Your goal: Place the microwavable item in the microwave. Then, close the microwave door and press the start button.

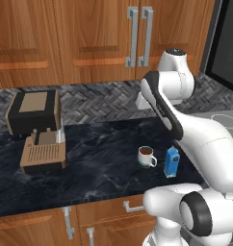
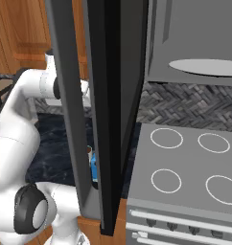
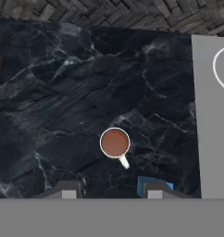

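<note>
Black marbled stone tops the table (image 1: pixel 89 158) under wooden cabinets (image 1: pixel 65 38); the round white mug (image 1: pixel 146 156) stands beside a blue carton (image 1: pixel 172 162). Above the mug, the gripper (image 3: pixel 111 190) hangs part-open, empty.

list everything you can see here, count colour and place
mug: 1, white with brown liquid, on the dark counter beside the carton
carton: 1, blue, right of the mug near the counter's front edge
coffee machine: 1, black and tan, left end of the counter
counter: 1, dark marble
microwave: 1, grey cavity, above the stove
microwave door: 1, black, swung open
stove: 1, grey, right of the counter
cabinets: brown wood, above the counter
gripper: 1, dark tips apart, above the mug, holding nothing
</note>
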Controlling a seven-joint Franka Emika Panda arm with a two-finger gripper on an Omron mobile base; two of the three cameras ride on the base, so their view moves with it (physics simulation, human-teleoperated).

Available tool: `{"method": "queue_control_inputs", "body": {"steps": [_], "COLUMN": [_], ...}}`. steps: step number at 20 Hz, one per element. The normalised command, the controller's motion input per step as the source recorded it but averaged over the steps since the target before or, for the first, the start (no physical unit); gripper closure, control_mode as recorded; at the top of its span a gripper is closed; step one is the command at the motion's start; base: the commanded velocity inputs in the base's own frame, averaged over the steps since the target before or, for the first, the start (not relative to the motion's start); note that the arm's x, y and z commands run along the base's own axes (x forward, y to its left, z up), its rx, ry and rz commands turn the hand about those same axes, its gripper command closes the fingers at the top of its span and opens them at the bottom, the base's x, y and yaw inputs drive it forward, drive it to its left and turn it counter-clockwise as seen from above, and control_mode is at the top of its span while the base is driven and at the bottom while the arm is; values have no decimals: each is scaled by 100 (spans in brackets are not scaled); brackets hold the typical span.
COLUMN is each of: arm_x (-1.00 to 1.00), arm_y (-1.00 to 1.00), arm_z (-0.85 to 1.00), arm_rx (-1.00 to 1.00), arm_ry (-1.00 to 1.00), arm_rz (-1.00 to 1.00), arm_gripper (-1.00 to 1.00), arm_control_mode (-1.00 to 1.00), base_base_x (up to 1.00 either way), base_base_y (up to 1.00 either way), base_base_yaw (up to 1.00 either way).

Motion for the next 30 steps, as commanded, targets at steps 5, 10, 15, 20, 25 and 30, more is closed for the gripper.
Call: {"method": "queue_control_inputs", "body": {"steps": [5, 10, 15, 20, 25, 30], "arm_x": [-21, -1, 0, 6, 3, 0], "arm_y": [15, 67, -12, -32, -7, -16], "arm_z": [-27, -95, -79, -50, -27, -28], "arm_rx": [-6, -38, -8, 5, 0, 0], "arm_ry": [2, 17, 50, 41, 1, 0], "arm_rz": [0, 1, 0, 0, 0, 0], "arm_gripper": [-100, -100, -100, -100, -100, -100], "arm_control_mode": [-100, -100, -100, -100, -100, -100], "base_base_x": [0, 0, 0, 0, 0, 0], "base_base_y": [0, 0, 0, 0, 0, 0], "base_base_yaw": [0, 0, 0, 0, 0, 0]}}
